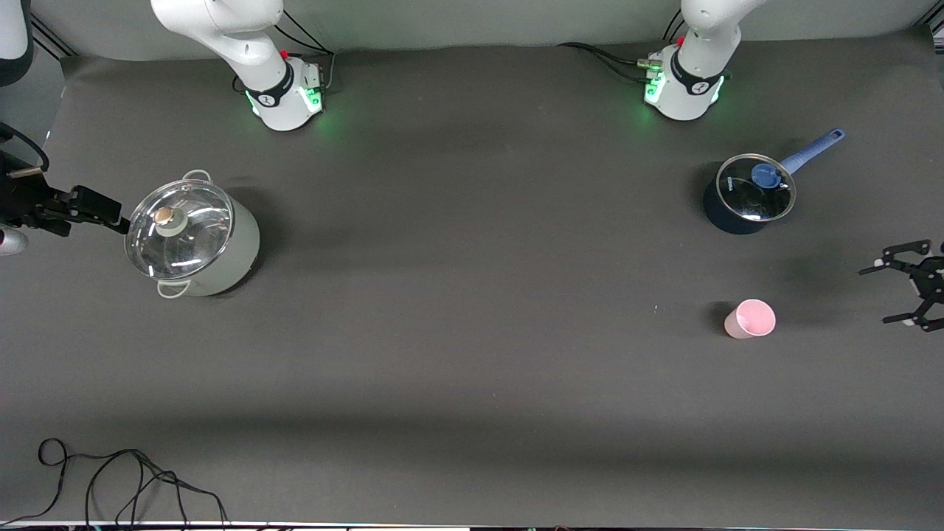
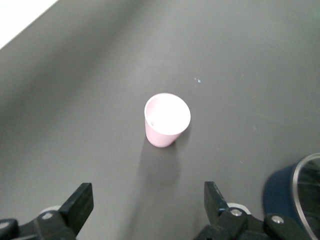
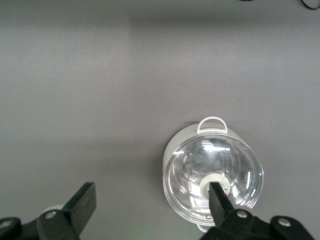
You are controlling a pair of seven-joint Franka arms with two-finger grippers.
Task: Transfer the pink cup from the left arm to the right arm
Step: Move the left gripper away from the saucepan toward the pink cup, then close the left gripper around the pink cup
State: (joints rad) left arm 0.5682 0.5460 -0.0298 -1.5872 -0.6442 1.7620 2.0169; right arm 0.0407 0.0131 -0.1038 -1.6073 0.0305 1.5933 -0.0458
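**A:** On the dark worktop [image 1: 472, 354], toward the left arm's end, the pink cup [image 1: 750, 318] stands upright and alone, nearer the front camera than the blue saucepan [image 1: 746, 195]. The left pincer [image 1: 908, 284] hangs over the worktop just beside the cup, fingers spread wide, holding nothing.

**B:** And the other arm?

**A:** The right pincer [image 1: 110, 214] waits at the right arm's end, well above the rim of the grey lidded pot [image 1: 193, 237]. Its wrist view shows its fingers [image 3: 80, 202] apart and empty.

**B:** What could spoil the handover?

**A:** The cup looks light and tapered. In my judgement, a finger [image 2: 80, 202] clipping the rim on approach would tip it or push it along the worktop; a grip taken too high could let it slide out. The saucepan sits near enough that a wide swing might strike its lid. The right pincer, well above the pot, could knock it only if lowered too far.

**B:** Any writing?

**A:** None legible on cup, pots or worktop; only a small white mark on the saucepan's lid and a small dark mark on each arm's base collar, unreadable.
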